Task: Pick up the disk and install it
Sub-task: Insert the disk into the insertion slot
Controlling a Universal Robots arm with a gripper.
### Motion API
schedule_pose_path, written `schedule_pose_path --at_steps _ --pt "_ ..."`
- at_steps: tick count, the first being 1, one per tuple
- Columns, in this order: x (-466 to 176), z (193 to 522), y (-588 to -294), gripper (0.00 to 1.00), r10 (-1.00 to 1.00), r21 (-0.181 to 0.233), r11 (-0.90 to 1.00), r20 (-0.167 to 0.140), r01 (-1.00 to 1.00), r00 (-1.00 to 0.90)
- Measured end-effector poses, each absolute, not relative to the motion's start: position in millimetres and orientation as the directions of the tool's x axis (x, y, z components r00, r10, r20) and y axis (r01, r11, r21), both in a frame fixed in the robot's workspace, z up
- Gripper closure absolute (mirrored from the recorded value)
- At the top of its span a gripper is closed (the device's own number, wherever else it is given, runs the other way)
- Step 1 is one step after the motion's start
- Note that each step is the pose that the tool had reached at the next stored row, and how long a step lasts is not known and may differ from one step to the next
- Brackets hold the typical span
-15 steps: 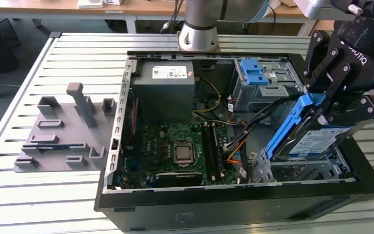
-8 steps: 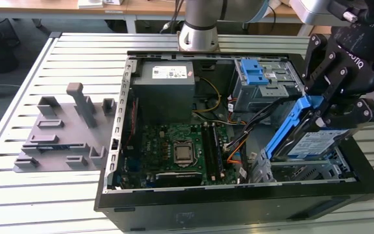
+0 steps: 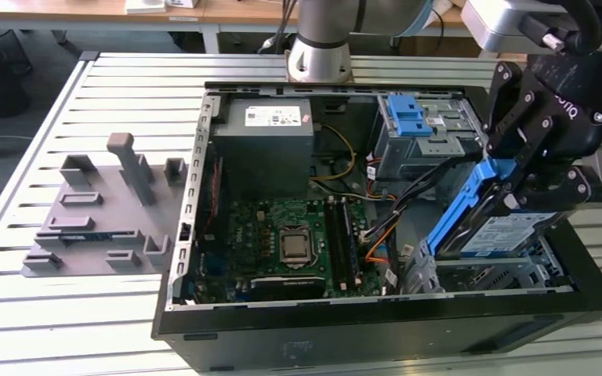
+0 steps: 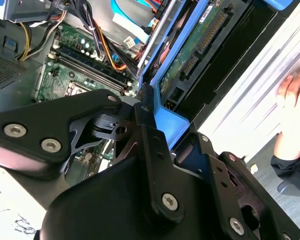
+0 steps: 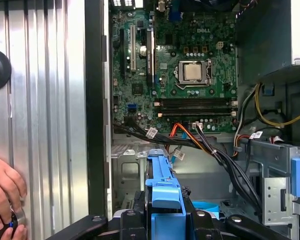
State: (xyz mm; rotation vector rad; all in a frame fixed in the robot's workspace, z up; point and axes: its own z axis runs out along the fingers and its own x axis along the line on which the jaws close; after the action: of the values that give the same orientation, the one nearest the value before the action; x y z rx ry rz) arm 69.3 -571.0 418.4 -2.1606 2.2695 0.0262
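My gripper (image 3: 532, 196) is shut on the disk (image 3: 502, 233), a silver hard drive with a white-and-blue label in a blue plastic bracket (image 3: 464, 207). The disk hangs steeply tilted, its lower edge over the metal drive bay (image 3: 500, 278) at the exterior view's right of the open computer case (image 3: 385, 323). In the second wrist view the black fingers (image 4: 144, 131) clamp the bracket (image 4: 169, 120), and the disk's green circuit side (image 4: 197, 50) faces the camera. In the first wrist view the bracket (image 5: 162, 192) stands between the finger links, above the bay floor.
Inside the case are the motherboard (image 3: 291, 235), a large grey box with a white sticker (image 3: 264, 129), a ridged blue latch (image 3: 407, 117) and loose cables (image 3: 385, 235). A grey fixture (image 3: 103, 211) lies on the slatted table. A person's hand (image 5: 5, 192) rests beside the case.
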Motion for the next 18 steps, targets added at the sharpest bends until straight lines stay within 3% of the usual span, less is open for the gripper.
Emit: schedule_pose_path --at_steps 18 --pt "69.3 406.1 -571.0 0.64 -0.999 0.007 0.052 -0.017 -0.999 -0.052"
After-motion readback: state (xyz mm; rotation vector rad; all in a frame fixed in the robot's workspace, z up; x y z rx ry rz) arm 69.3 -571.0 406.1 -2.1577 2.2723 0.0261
